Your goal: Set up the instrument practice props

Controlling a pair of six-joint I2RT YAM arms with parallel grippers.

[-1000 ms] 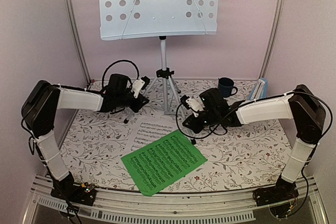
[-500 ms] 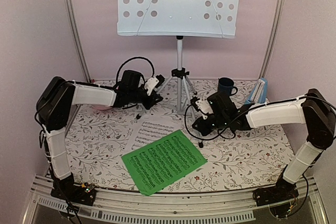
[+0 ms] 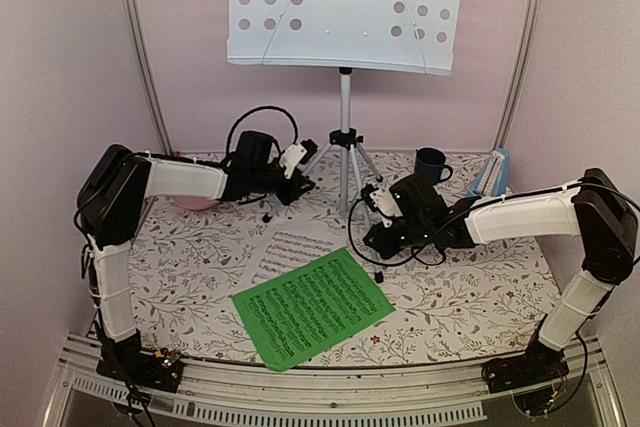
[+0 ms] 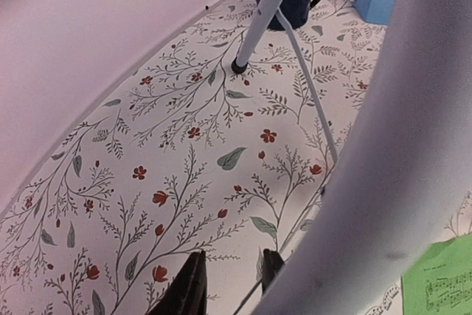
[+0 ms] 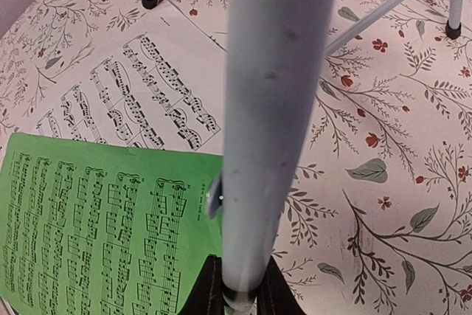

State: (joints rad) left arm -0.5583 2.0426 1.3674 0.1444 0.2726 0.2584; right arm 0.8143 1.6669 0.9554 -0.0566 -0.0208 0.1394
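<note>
The music stand point(image 3: 343, 7) stands upright at the back of the desk point(image 3: 480, 292), in the middle. Its pale perforated tray is high up and its silver tripod point(image 3: 345, 142) is on the flowered cloth.

The right claw point(image 3: 373, 200) is at the near right leg of the tripod. In the right wrist view the leg tube runs down between the 2 fingers point(image 5: 212, 289), which are closed against it on both sides.

The left claw point(image 3: 299, 161) is just beside the left leg. In the left wrist view its 2 fingers point(image 4: 188, 293) stand a little apart and the cloth shows in the gap. A thick blurred leg passes close by the right finger. This claw grips nothing.

The green page point(image 3: 312, 307) lies flat at the near middle of the desk and covers 1 corner of the white page point(image 3: 285, 250) behind it. The light-blue metronome point(image 3: 495, 172) stands at the back right, near the dark blue mug point(image 3: 432, 164). Both are well apart from the pages.
</note>
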